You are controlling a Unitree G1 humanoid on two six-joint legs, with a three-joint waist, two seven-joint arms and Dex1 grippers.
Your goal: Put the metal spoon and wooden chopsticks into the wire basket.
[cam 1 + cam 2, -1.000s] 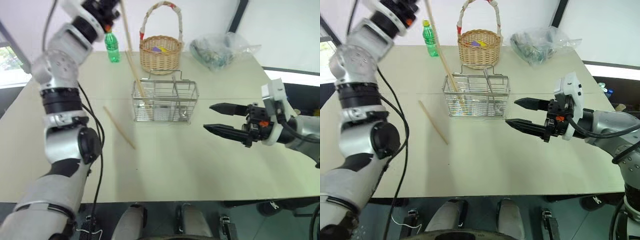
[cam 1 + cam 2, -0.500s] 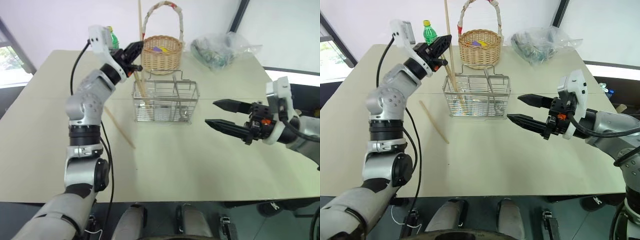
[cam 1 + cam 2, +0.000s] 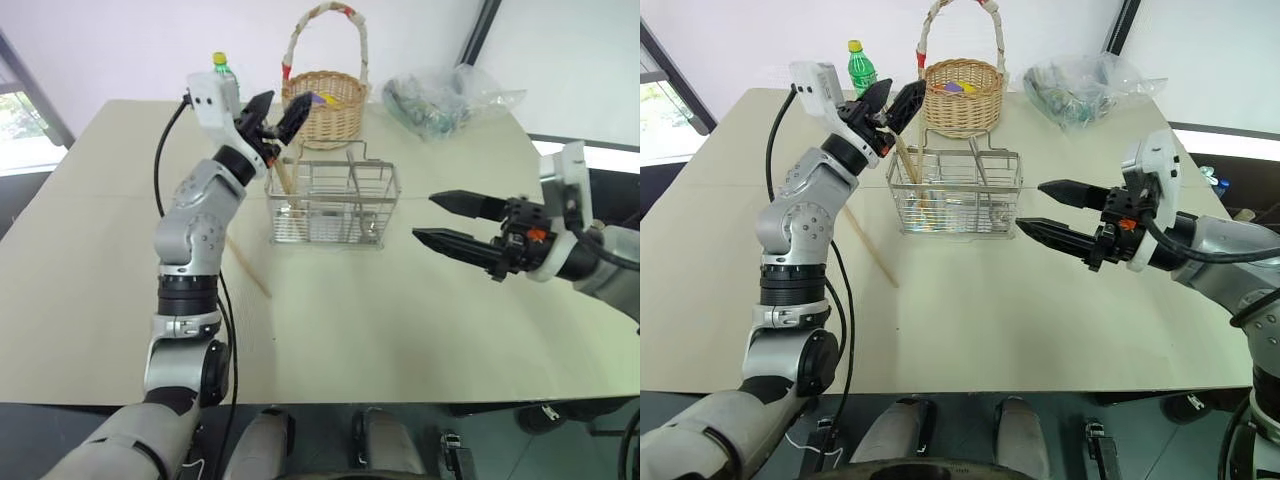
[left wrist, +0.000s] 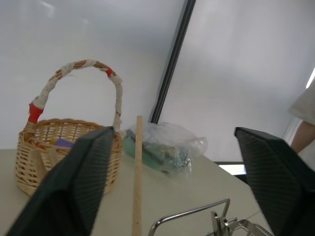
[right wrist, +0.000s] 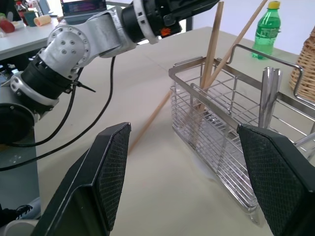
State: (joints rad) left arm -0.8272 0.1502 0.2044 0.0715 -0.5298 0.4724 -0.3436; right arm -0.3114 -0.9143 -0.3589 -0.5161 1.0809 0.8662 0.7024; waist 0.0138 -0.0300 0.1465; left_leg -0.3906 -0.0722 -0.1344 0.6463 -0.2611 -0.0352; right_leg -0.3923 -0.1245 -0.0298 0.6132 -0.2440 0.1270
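From the left eye view, the wire basket (image 3: 333,203) stands toward the far middle of the counter (image 3: 400,320). Three wooden chopsticks (image 3: 281,178) already stand in its left-hand compartment, leaning a little. The left gripper (image 3: 276,113) hovers just above them, fingers spread and holding nothing. One more chopstick (image 3: 246,266) lies flat on the counter in front of the basket's left end, its long axis running diagonally from far-left to near-right; by my reading it is the main piece left to move.

In the right eye view, the right gripper (image 3: 1055,208) hangs level beside the basket's right end, fingers apart and empty.

The left wrist view looks past a chopstick tip (image 4: 137,172) standing nearly upright between the open fingers, with a wicker basket (image 4: 64,147) behind.

In the right wrist view, the metal spoon (image 5: 269,98) stands handle-up in a middle compartment, so that part looks done. The standing chopsticks cross near the basket's corner.
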